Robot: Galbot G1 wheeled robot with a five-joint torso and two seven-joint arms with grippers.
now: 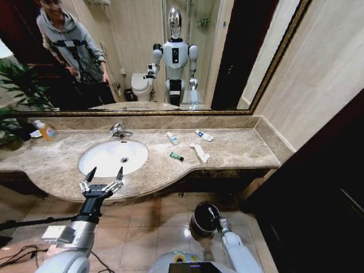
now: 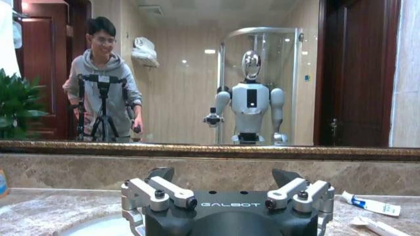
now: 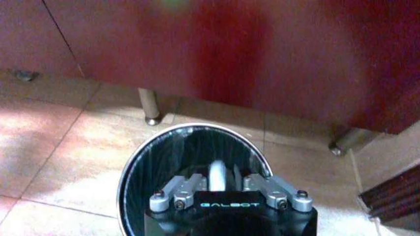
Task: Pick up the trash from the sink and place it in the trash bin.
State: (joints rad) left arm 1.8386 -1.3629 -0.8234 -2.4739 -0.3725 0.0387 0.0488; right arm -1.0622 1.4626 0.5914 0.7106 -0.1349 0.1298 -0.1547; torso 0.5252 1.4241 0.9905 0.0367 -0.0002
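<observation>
The white oval sink (image 1: 105, 159) sits in the brown marble counter, its basin bare. The trash lies on the counter to its right: two white tubes (image 1: 172, 137) (image 1: 204, 135), a green-and-black tube (image 1: 176, 156) and a crumpled paper strip (image 1: 199, 152). My left gripper (image 1: 102, 180) hovers open over the counter's front edge by the sink, holding nothing; the left wrist view shows it (image 2: 223, 175) facing the mirror, with one white tube (image 2: 371, 204) off to the side. My right gripper (image 3: 222, 183) hangs low over the black trash bin (image 3: 141, 157), shut on a small white tube (image 3: 216, 169).
A chrome faucet (image 1: 119, 132) stands behind the basin. An orange bottle (image 1: 45, 131) and a plant (image 1: 17, 91) are at the counter's far left. The bin (image 1: 196, 219) rests on the tiled floor below the counter, near dark red cabinet panels (image 3: 262, 59) and their metal legs.
</observation>
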